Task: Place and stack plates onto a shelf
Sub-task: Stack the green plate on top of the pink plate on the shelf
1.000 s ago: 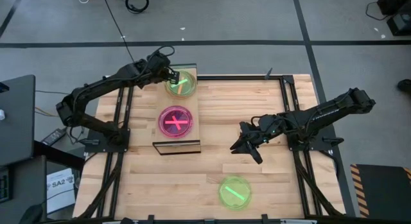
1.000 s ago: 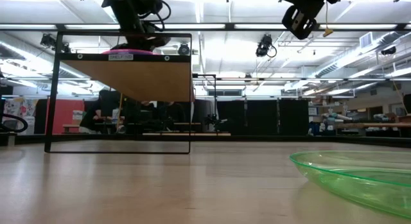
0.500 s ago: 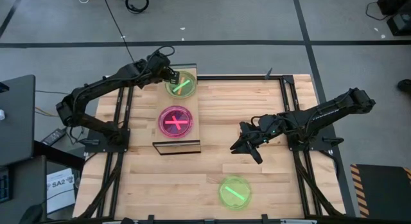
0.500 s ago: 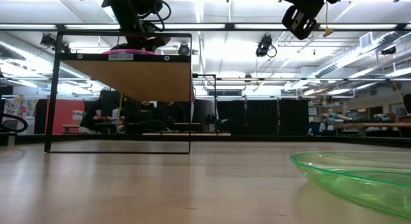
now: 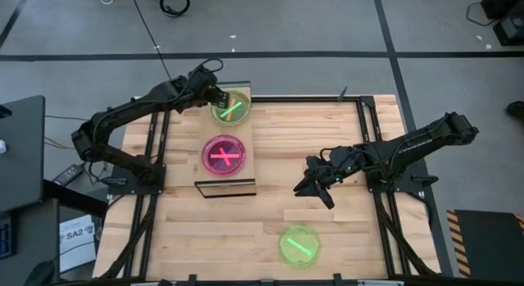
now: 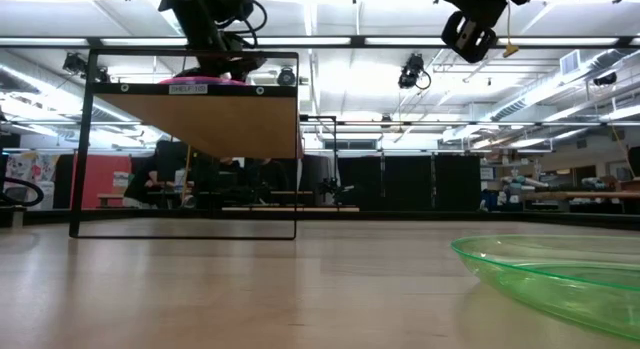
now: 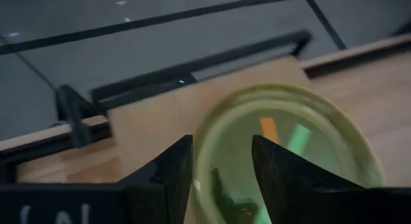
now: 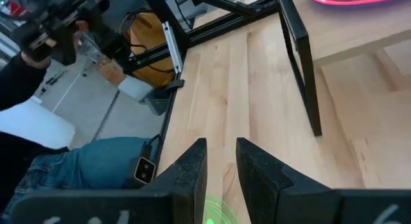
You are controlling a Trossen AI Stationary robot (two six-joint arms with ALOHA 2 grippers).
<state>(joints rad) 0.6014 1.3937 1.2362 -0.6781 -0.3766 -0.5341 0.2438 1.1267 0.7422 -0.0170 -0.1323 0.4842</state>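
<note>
One green plate (image 5: 231, 107) lies on the shelf (image 5: 246, 167) with the left gripper (image 5: 218, 96) spread apart around its rim, so withdrawal should be straight, without dragging.

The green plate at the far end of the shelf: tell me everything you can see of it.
The green plate is a round, translucent yellow-green plastic disc with a raised rim. It lies flat at the shelf's far end, on top of another plate whose orange stripe crosses its own bright green one. The left pincer is open, its fingers straddling the plate's near rim; whether they touch it I cannot tell. A pink plate lies apart, nearer along the shelf.
</note>
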